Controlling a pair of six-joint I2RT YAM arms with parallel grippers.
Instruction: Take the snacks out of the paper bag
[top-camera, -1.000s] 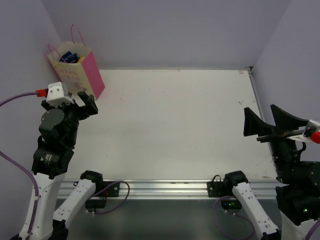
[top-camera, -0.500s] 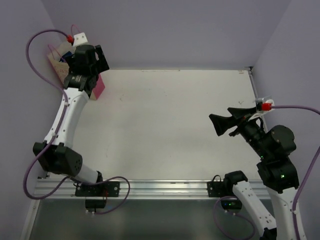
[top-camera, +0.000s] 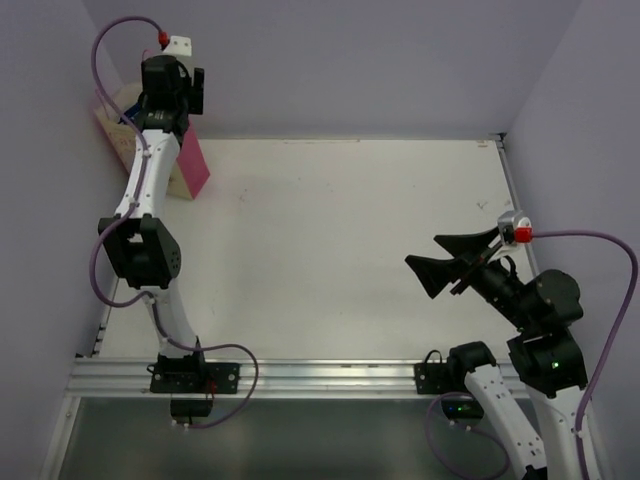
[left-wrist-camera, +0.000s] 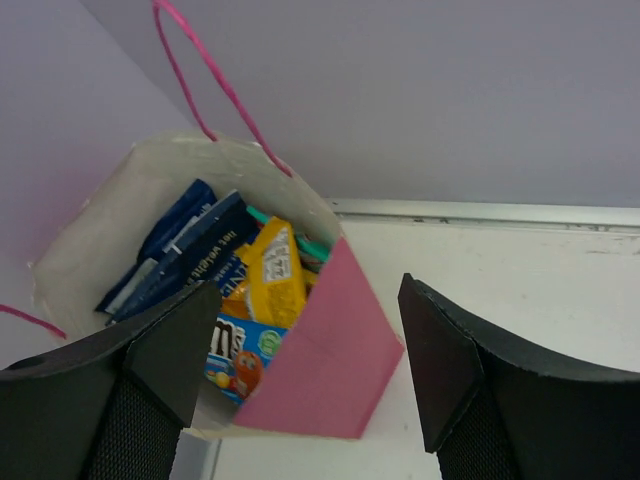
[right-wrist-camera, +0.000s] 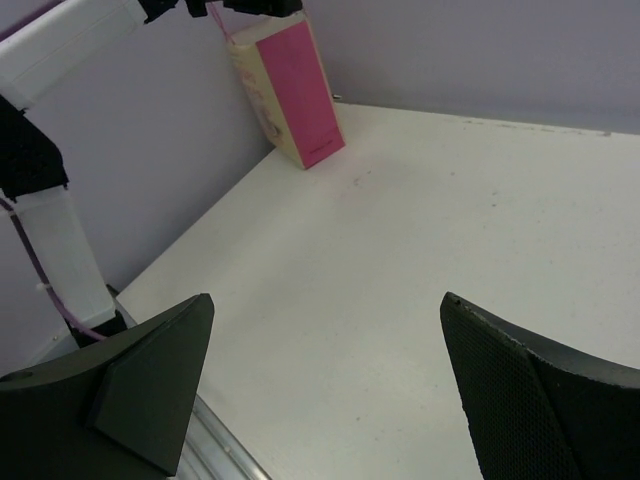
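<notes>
Left gripper (left-wrist-camera: 310, 348) is hovering spread over paper bag (left-wrist-camera: 150, 195); snacks (left-wrist-camera: 268, 275) all sitting inside, none out. Right gripper (top-camera: 432, 268) is idling spread, well away from the bag.

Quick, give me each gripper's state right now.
Left gripper: open, empty, over the pink-sided paper gift bag.
Right gripper: open, empty.

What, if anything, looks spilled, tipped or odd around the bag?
Nothing stands out. The paper bag stands upright in the far left corner, packets inside, none on the table. The left hand hangs open over its mouth.
</notes>
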